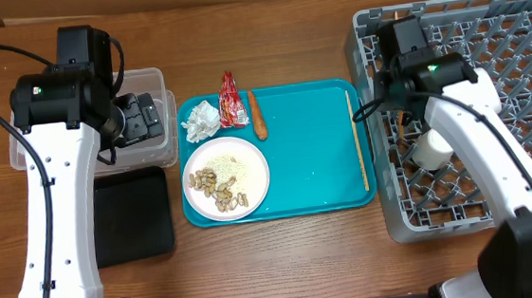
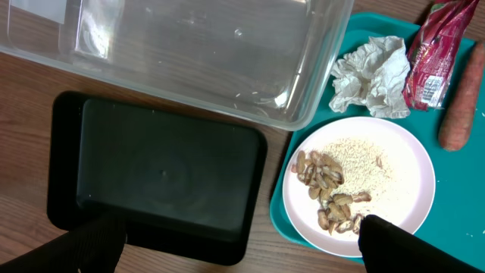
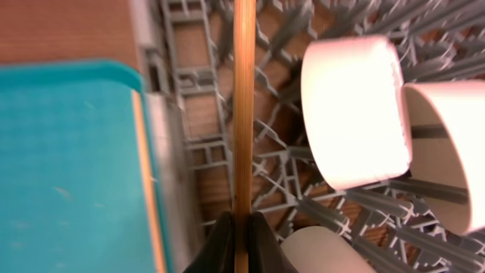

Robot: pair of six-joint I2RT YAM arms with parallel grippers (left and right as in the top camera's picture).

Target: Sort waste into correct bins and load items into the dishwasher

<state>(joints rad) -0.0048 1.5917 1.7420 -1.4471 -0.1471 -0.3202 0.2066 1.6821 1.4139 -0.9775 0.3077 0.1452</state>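
item: chopstick [image 3: 244,114], wooden. clamped near its middle by the right end effector [image 3: 241,227], whose jaws are pressed together on it. it hangs over the left side of the dish rack [image 3: 197,114], just beside the teal tray [image 1: 314,155].

item: second chopstick [image 1: 358,142], lying along the tray's right edge, not yet loaded.

items in rack: pale round crockery [image 3: 352,114] to the right of the held stick. whether it is a cup or a bowl is hard to tell this close.

left end effector [image 2: 239,254]: fingers wide apart, holding nothing, above the black tray [image 2: 159,174] and clear tub [image 2: 189,53].

waste on the teal tray: paper ball [image 2: 371,76], red wrapper [image 2: 436,53], orange stick [image 2: 462,106], and peanut shells [image 2: 326,178] on the white plate [image 2: 409,167].

handling note: the lattice floor has gaps a thin stick could probably slip through. lower the stick flat along a row of pegs, clear of the crockery, and let go only once it rests.
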